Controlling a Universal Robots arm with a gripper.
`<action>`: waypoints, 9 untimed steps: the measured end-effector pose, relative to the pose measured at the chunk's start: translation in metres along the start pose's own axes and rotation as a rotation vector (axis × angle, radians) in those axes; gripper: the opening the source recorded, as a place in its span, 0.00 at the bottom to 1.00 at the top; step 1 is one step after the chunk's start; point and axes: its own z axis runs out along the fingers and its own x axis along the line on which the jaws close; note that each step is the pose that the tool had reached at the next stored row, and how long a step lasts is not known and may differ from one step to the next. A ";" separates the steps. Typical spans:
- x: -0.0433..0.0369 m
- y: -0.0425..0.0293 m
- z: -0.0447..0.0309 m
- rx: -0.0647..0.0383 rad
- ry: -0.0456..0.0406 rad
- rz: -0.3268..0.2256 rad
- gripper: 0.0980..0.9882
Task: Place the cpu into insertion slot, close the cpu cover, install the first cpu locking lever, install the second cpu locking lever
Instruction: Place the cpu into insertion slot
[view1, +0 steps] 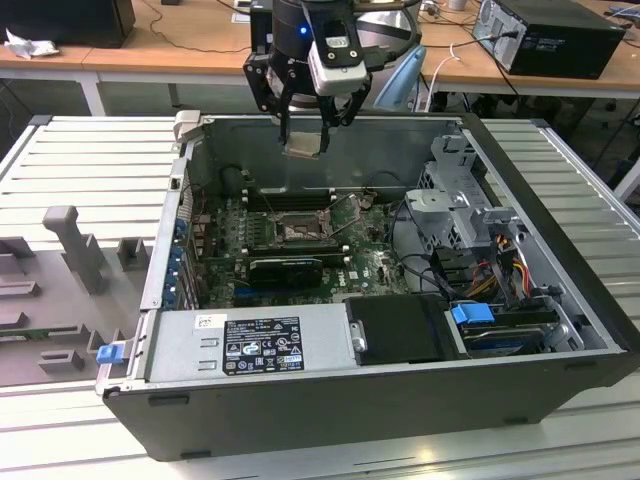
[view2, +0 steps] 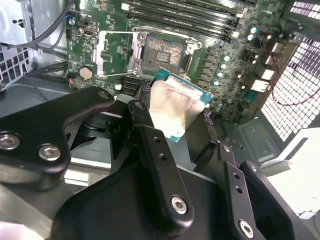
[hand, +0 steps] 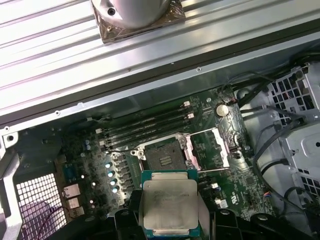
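Fingers (view2: 155, 150) astride cpu (view2: 176, 107), seemingly above insertion slot (view2: 162, 55)

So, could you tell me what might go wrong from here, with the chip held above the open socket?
1. The gripper holds the cpu by its edges above the open case; a slip would likely drop it onto the board.
2. The insertion slot has its pin field bare, so a tilted or off-centre landing could bend pins.
3. The cpu cover stands open right beside the slot, and the gripper might catch it on the way down.
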 end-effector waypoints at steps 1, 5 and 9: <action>0.0000 0.0000 0.0000 0.000 -0.0009 0.011 0.48; 0.0000 0.0000 0.0001 -0.001 -0.0036 0.039 0.48; 0.0000 0.0000 0.0002 0.000 -0.0074 0.078 0.48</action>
